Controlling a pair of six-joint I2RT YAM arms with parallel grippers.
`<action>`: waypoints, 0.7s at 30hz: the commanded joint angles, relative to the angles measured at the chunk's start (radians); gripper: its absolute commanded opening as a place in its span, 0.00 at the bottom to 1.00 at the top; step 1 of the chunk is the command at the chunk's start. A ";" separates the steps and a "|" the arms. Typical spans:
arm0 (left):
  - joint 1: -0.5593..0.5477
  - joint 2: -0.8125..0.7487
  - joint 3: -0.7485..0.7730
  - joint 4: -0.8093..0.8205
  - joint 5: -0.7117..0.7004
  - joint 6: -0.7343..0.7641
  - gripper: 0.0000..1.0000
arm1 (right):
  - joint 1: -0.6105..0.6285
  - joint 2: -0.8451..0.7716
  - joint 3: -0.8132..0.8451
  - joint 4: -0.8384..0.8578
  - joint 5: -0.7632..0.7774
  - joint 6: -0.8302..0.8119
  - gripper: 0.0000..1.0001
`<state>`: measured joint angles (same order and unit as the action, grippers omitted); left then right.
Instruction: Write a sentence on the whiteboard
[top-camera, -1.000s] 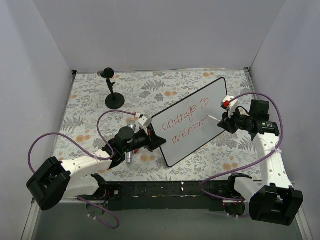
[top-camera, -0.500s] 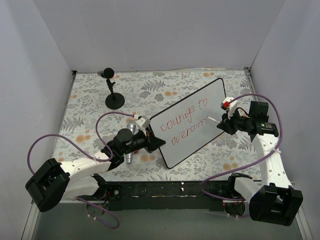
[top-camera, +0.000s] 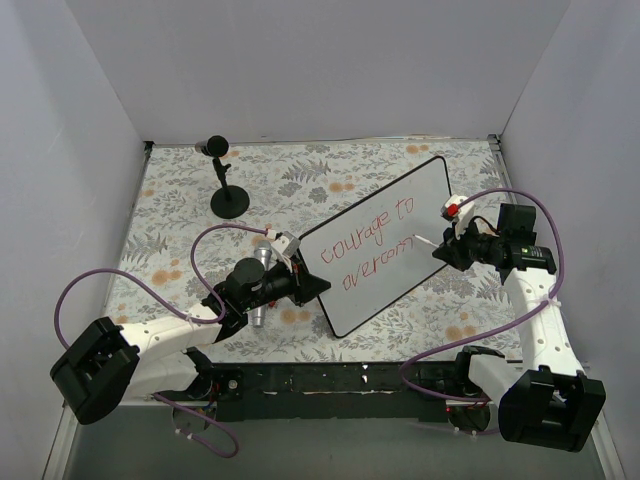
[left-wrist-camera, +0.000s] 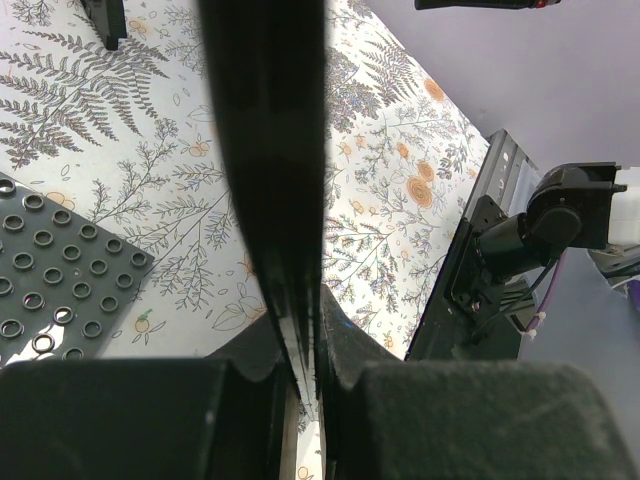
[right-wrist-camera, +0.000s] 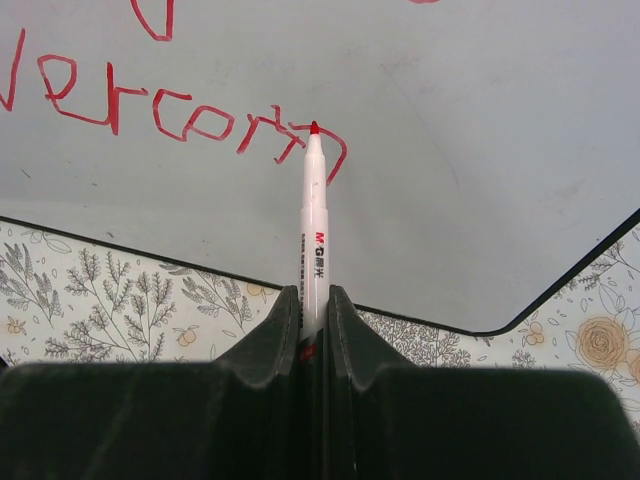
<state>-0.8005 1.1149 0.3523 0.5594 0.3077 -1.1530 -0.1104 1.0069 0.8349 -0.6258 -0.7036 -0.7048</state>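
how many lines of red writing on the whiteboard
2 on the whiteboard: the upper line across its middle, the lower line just under it, ending at the marker tip.

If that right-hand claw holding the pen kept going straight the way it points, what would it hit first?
The whiteboard. The right gripper is shut on a red marker whose tip looks pressed against the board at the end of the sentence, so nothing else lies between.

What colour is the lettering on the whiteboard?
Red; the lettering shows best in the right wrist view.
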 joint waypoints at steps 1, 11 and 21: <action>-0.005 -0.013 -0.026 -0.033 0.016 0.073 0.00 | -0.003 -0.021 -0.010 0.021 -0.016 0.011 0.01; -0.005 -0.012 -0.029 -0.029 0.018 0.070 0.00 | -0.003 -0.025 -0.011 0.020 -0.017 0.010 0.01; -0.005 -0.018 -0.032 -0.030 0.019 0.068 0.00 | -0.005 -0.027 -0.010 0.018 -0.017 0.010 0.01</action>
<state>-0.8005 1.1141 0.3466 0.5652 0.3069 -1.1606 -0.1104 1.0004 0.8207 -0.6258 -0.7033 -0.7048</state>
